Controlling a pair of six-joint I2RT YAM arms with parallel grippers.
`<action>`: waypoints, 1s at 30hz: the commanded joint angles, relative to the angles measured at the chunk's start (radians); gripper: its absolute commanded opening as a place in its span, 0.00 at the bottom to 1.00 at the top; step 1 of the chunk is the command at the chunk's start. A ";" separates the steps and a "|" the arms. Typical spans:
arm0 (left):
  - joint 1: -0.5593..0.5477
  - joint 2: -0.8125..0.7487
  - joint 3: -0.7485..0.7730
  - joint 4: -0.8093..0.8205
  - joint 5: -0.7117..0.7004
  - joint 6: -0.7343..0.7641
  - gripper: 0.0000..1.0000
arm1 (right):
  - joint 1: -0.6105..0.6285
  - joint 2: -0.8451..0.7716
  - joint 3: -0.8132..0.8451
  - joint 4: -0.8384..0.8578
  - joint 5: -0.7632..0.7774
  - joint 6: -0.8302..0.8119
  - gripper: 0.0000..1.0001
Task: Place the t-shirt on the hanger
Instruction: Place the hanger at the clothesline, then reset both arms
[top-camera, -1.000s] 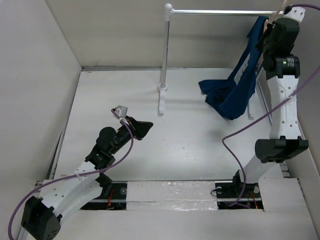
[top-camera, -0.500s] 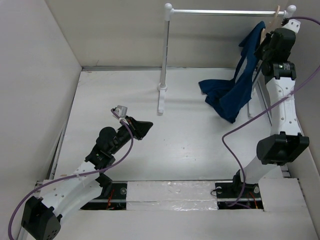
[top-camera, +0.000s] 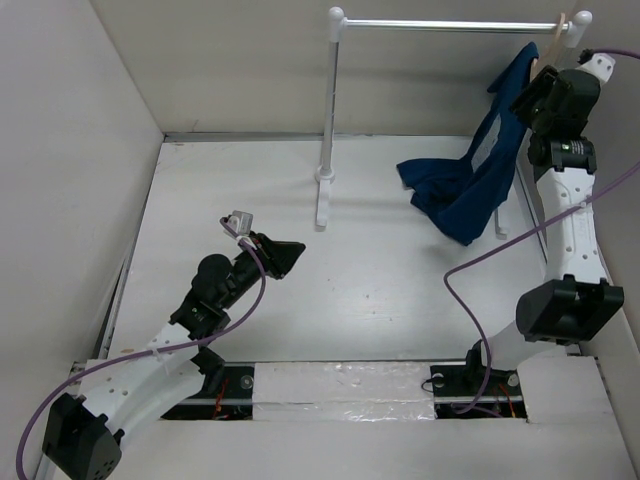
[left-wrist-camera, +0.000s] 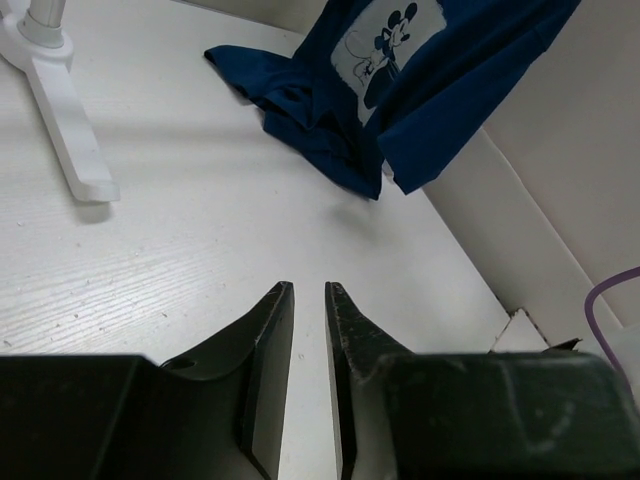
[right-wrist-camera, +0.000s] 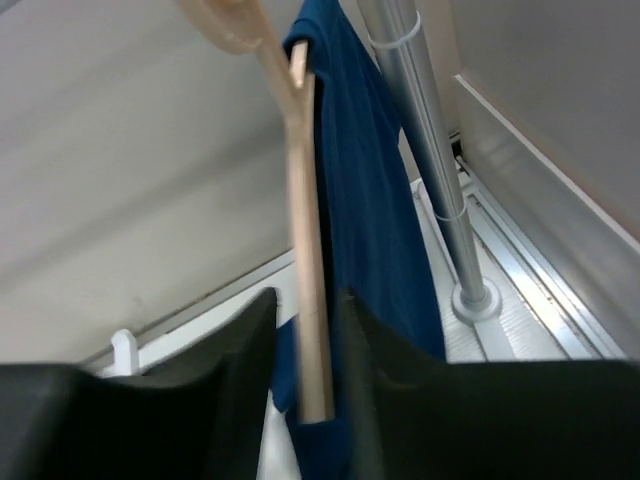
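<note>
A white, faintly grained table (top-camera: 400, 290) sits boxed in by plain pale walls (top-camera: 230, 70), matte and bare.

High at 1 o'clock in the top view, the right gripper (right-wrist-camera: 305, 297) is opening its two black fingers (right-wrist-camera: 235, 390) about one slim arm of the hanger (right-wrist-camera: 303, 230), letting it go. The hanger is thin, smooth and pale wood-coloured, curving at its top toward the hook. Draped on it is the t-shirt (top-camera: 478, 180), soft dark navy cloth that falls from the hanger in long folds. Its lower part lies crumpled on the table toward 2 o'clock. The left wrist view shows its white square print (left-wrist-camera: 385, 45) of a black-and-white cartoon figure.

Around them stands the rack (top-camera: 333, 110), with round silver posts on flat feet and a shiny silver bar across 12 o'clock. The hanger's hook is up at the bar's right end; whether it rests on the bar cannot be told.

Near the centre of the top view the left gripper (left-wrist-camera: 308, 292) hovers over the table. Its angular black fingers are parted by only a narrow slit and hold nothing.
</note>
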 joint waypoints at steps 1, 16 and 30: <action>-0.005 -0.021 -0.010 0.039 -0.016 0.011 0.17 | -0.007 -0.077 -0.007 0.047 0.015 0.051 0.56; -0.005 0.021 -0.005 0.061 -0.040 0.019 0.56 | 0.037 -0.511 -0.350 0.230 -0.029 0.245 1.00; -0.005 -0.209 0.089 -0.199 -0.201 -0.106 0.71 | 0.457 -1.029 -1.222 0.500 -0.664 0.326 1.00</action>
